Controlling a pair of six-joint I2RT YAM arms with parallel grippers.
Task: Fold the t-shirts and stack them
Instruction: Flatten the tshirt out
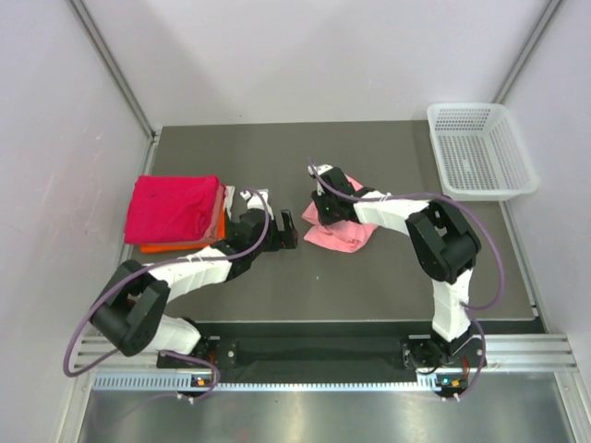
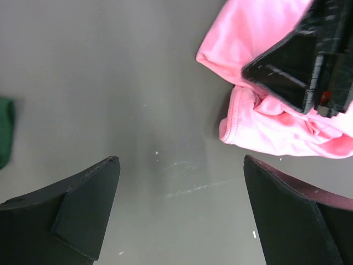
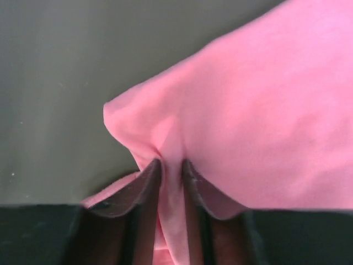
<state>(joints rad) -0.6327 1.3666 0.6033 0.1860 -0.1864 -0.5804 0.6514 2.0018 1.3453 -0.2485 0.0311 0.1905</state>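
Dark grey tabletop (image 1: 369, 286) ran between pale walls, and I read it across from my left arm's side. Beyond the left gripper (image 1: 280, 231) and out to its left sat the folded magenta-red cloth t-shirt (image 1: 175, 208). It lay on a folded orange cloth t-shirt (image 1: 166, 246), whose edge showed beneath it. The left gripper hung low with its fingers spread wide, holding nothing, and its wrist view showed bare table under them.

Just ahead of it and to its right lay the light salmon-pink cloth t-shirt (image 1: 343, 236), bunched in a heap, not laid flat. The right gripper (image 3: 171, 163) sat on that heap with its fingers pinching a thin ridge of the pink cloth. Well out to that gripper's right, toward the far corner, stood the white plastic mesh basket (image 1: 480, 152).

I judged the pinch the weak point. The ridge looked narrow and sat near the fingertips, so a quick lift could slide it free. I could not tell how many layers were caught. If there were several, the shirt would likely rise as a clump and not open out. The two grippers were also close together, so a careless reach by the left one could knock the right one or snag the cloth.
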